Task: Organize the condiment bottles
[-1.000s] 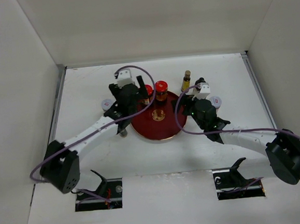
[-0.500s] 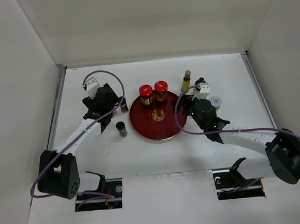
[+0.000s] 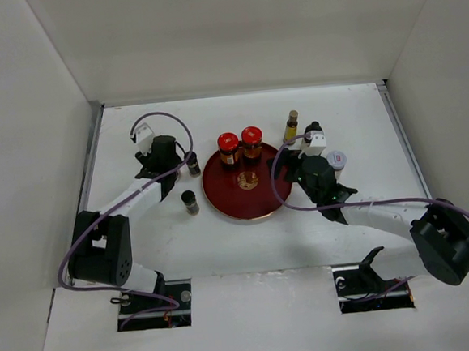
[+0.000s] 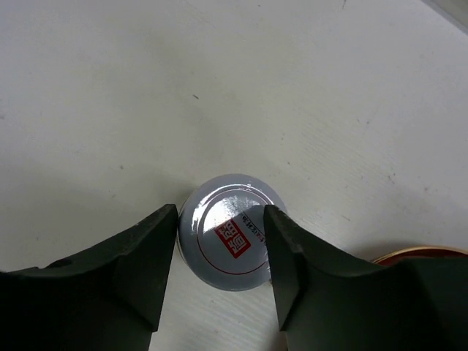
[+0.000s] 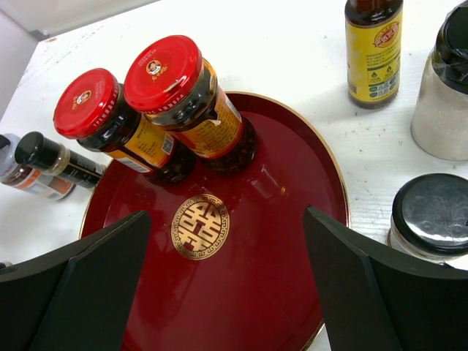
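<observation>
My left gripper (image 4: 221,216) is shut on a silver-lidded jar (image 4: 228,232) that stands on the table left of the tray, one finger against each side of its lid. From above, that gripper (image 3: 167,164) hides the jar. Two red-lidded brown jars (image 5: 162,73) (image 5: 85,102) stand at the back of the round dark red tray (image 5: 278,248). My right gripper (image 5: 227,216) hangs open over the tray's right half with nothing between its fingers. A slim amber bottle (image 5: 373,51) stands behind the tray on the right.
Two small dark bottles (image 3: 193,164) (image 3: 189,202) stand left of the tray (image 3: 244,197). A black-capped jar (image 5: 431,212), a jar of white grains (image 5: 442,110) and a white-lidded jar (image 3: 337,161) crowd the right gripper (image 3: 293,173). White walls enclose the table.
My left arm swung left from the tray's back edge to the silver-lidded jar and shut on its lid. The right arm has barely moved.
</observation>
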